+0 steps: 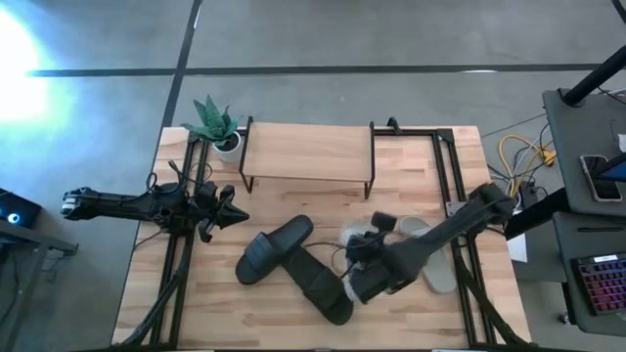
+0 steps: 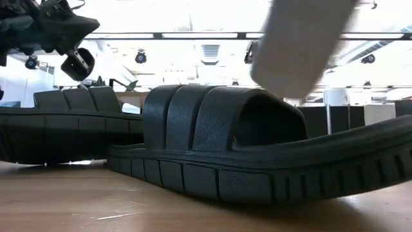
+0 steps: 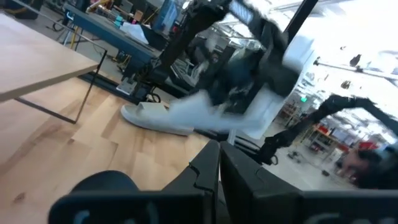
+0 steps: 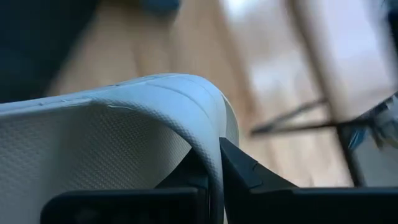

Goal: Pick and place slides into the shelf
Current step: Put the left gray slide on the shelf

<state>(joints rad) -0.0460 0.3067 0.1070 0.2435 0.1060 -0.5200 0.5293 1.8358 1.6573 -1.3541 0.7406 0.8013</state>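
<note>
My right gripper (image 1: 360, 256) is shut on one pale grey-white slide (image 2: 297, 44), held in the air right of the table's middle. The second pale slide (image 1: 439, 272) lies flat on the table, partly under my right arm. Two black slides (image 1: 275, 248) (image 1: 324, 285) lie on their soles near the table's middle, one end of each overlapping the other. The shelf (image 1: 307, 153) stands on its thin black legs at the far middle. My left gripper (image 1: 233, 214) is shut and empty, above the table left of the black slides. My right gripper pinches the pale slide's wide strap (image 4: 186, 118) at its edge. One finger lies outside the strap (image 4: 239, 168); the other is inside it. The slide is lifted clear and hangs tilted above the black slides (image 2: 212, 138).
A small potted plant (image 1: 216, 124) stands at the shelf's left end. Black frame rails run along the table's left (image 1: 178, 254) and right (image 1: 460, 196) sides. Bare wood lies between the shelf and the slides.
</note>
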